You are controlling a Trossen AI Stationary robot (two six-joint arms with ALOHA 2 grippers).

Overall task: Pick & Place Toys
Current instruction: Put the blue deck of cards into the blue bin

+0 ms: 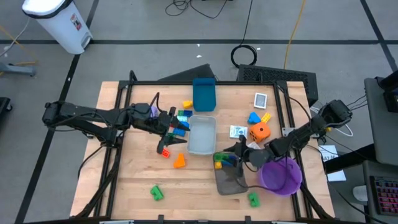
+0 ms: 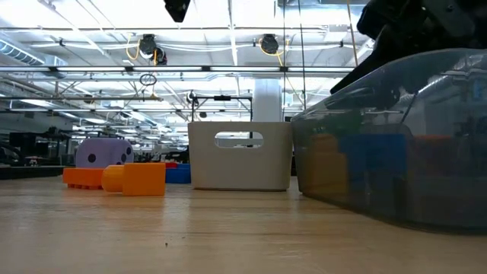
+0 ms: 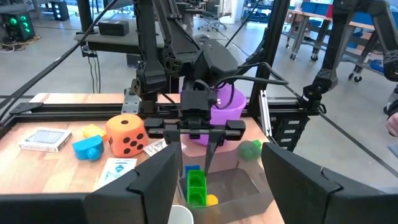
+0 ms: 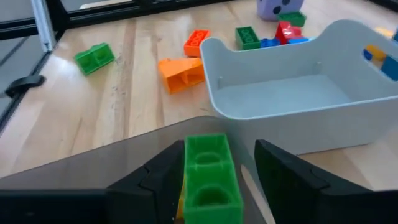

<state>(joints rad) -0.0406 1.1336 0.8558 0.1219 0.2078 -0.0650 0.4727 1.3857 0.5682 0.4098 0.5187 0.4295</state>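
A: Green, that brick between the right end effector's fingers, right over the dark grey tray.

B: Is it gripped?

A: The fingers stand close on either side of it, but I cannot tell if they pinch it or have let go. A blue and a yellow brick lie in that tray under it.

B: And the left end effector?

A: Half spread, holding nothing, beside the pale tray mid-bench. The orange die sits near the purple bowl; the purple die lies past the pale tray, with loose bricks around it.
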